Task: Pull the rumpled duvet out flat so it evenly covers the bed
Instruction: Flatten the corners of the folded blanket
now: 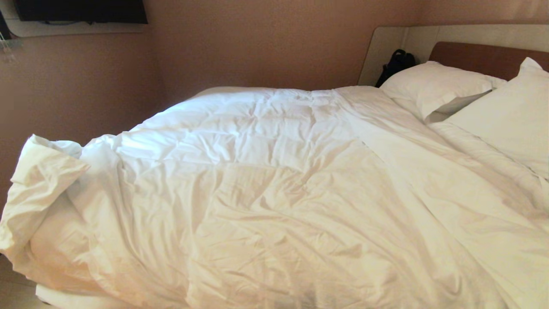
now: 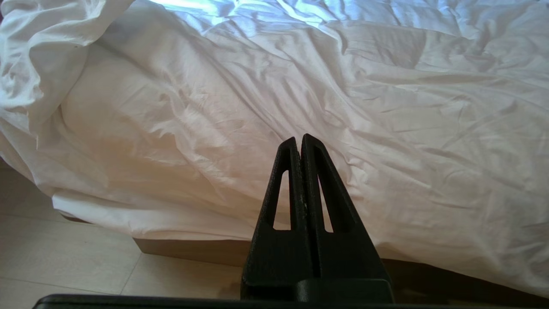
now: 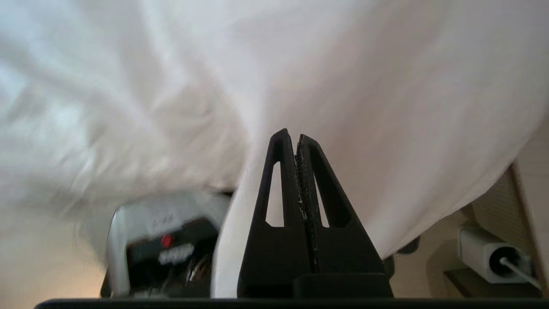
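The white quilted duvet [image 1: 266, 180] lies wrinkled over the bed, whose brown headboard [image 1: 480, 58] shows at the far right. One duvet corner [image 1: 43, 171] is folded back and bunched at the near left. Neither arm shows in the head view. My left gripper [image 2: 299, 138] is shut and empty, held off the bed's side where the duvet [image 2: 386, 107] hangs over the brown base [image 2: 193, 251]. My right gripper [image 3: 291, 134] is also shut, at the hanging duvet [image 3: 343, 64]. Its fingertips are closed on the cloth.
Two white pillows [image 1: 433, 86] [image 1: 506, 120] lie at the headboard, with a black bag [image 1: 396, 64] behind them. A dark screen [image 1: 81, 10] hangs on the left wall. A white and black unit with a red button [image 3: 167, 244] and a white plug [image 3: 489, 255] sit low by the bed. Pale floor [image 2: 64, 257].
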Motion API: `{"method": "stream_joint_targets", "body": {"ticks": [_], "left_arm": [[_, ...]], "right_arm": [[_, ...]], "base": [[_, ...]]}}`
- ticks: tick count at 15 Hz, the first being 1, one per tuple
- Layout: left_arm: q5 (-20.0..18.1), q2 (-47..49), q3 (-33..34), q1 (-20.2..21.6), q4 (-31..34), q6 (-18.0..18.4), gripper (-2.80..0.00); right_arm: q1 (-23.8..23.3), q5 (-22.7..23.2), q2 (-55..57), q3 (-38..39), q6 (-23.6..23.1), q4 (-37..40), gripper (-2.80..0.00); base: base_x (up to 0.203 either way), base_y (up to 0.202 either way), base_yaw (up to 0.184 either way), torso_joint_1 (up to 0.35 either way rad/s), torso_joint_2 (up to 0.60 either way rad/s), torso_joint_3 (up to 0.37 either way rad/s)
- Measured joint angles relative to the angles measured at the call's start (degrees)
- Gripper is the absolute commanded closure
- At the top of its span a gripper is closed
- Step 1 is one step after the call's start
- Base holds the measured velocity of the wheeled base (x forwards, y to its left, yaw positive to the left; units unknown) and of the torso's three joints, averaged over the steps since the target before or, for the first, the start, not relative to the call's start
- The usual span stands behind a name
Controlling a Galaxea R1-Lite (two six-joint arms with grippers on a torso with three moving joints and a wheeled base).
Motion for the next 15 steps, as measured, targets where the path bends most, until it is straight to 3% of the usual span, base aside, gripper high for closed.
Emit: {"method": "stream_joint_targets", "body": {"ticks": [6, 11, 15], "left_arm": [[0.0, 0.0, 0.0, 0.0, 0.0, 0.0, 0.00], [0.0, 0.0, 0.0, 0.0, 0.0, 0.0, 0.00], [0.0, 0.0, 0.0, 0.0, 0.0, 0.0, 0.00]], "right_arm": [[0.3, -3.3, 2.6, 9.2, 2.6, -11.3, 0.00], [1.1, -4.0, 4.7, 22.6, -1.9, -21.0, 0.00], [1.2, -4.2, 9.1, 27.6, -5.3, -27.9, 0.00]], "base": [[0.000, 0.000, 0.000, 0.000, 0.00, 0.000], [0.000, 0.000, 0.000, 0.000, 0.00, 0.000], [0.000, 0.000, 0.000, 0.000, 0.00, 0.000]]}}
